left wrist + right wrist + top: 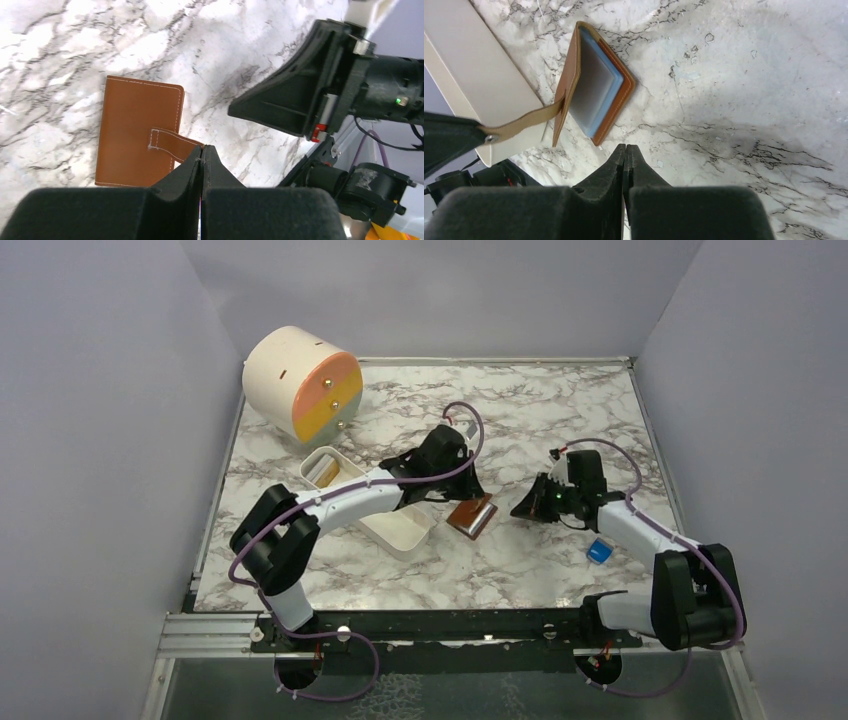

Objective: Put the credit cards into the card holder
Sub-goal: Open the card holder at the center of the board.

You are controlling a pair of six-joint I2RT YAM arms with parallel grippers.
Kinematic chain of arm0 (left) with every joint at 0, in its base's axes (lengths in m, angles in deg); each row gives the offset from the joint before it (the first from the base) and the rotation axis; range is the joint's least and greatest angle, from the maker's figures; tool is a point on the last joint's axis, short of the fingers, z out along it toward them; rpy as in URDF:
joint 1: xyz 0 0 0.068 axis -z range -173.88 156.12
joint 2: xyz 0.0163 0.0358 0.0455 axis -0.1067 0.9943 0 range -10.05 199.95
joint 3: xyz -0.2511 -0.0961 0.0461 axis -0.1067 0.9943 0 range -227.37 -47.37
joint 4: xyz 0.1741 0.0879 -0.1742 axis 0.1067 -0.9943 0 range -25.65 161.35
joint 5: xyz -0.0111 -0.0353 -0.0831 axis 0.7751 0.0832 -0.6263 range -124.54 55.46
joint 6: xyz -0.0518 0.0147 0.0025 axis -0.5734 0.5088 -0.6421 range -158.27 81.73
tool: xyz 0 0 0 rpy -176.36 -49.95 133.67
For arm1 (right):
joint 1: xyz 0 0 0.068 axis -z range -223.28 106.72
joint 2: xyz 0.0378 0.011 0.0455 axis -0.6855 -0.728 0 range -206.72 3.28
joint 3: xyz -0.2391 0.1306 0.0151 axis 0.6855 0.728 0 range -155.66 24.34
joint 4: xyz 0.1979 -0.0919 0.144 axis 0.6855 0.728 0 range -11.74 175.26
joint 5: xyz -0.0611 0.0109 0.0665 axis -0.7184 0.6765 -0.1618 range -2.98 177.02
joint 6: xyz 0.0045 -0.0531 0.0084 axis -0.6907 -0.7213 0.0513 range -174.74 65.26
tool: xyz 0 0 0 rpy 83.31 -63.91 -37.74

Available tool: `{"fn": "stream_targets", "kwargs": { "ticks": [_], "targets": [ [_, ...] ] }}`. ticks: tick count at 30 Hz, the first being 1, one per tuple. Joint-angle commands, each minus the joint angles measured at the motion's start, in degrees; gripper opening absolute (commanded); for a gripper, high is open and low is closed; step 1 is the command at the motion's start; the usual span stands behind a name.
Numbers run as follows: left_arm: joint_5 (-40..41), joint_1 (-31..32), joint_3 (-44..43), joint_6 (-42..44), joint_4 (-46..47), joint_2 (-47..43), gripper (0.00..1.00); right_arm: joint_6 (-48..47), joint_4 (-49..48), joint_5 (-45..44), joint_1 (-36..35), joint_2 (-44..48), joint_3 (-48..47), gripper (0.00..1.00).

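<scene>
Grey-veined marble tabletop spans the grey-walled cell. The card holder lies near its middle, just beside the white tray, partly open, pale blue pockets showing. The left gripper is pinched tight on its snap strap. The right gripper, fingers pressed together and empty, hovers near the holder. A pale mark on the right arm's motor housing is too blurred to read.

Twin white-and-black arms on a black mounting rail.
The left arm and right arm pair white plastic links with bulky black joint housings, a purple cable looping along each. The left gripper and right gripper carry matte black, wedge-shaped fingers (a small green light glows on the right wrist, near a red tab).
</scene>
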Motion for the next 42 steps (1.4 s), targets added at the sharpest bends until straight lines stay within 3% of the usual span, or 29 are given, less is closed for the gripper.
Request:
{"fn": "stream_targets", "kwargs": {
  "ticks": [1, 4, 8, 13, 19, 24, 42],
  "targets": [
    [0.7, -2.1, 1.4, 1.4, -1.4, -0.9, 0.00, -0.8, -1.4, -1.5, -0.3, 1.6, -0.6, 0.01],
    [-1.5, -2.4, 1.5, 0.8, -0.9, -1.1, 0.00, 0.8, -2.5, 1.2, -0.3, 1.0, 0.6, 0.10],
    [-6.6, -2.4, 0.9, -2.3, 2.2, -1.0, 0.00, 3.5, -6.3, 3.3, -0.3, 0.8, 3.3, 0.34],
    [-9.9, -2.3, -1.2, -6.4, 4.7, -1.0, 0.00, 5.9, -10.0, 4.6, -0.3, -0.2, 5.3, 0.49],
    [-11.4, -1.4, -1.2, -9.3, 9.8, -0.5, 0.00, 7.4, -13.2, 3.1, -0.3, -0.6, 6.8, 0.50],
    [-3.6, -2.6, -0.6, -5.2, 3.7, 1.8, 0.00, 9.5, -17.6, 3.7, -0.3, -4.9, 7.2, 0.48],
    [3.4, -5.0, -6.2, 7.1, -7.9, 9.3, 0.01, 8.9, -17.6, -0.3, -0.3, -8.6, 7.3, 0.36]
  ]
}}
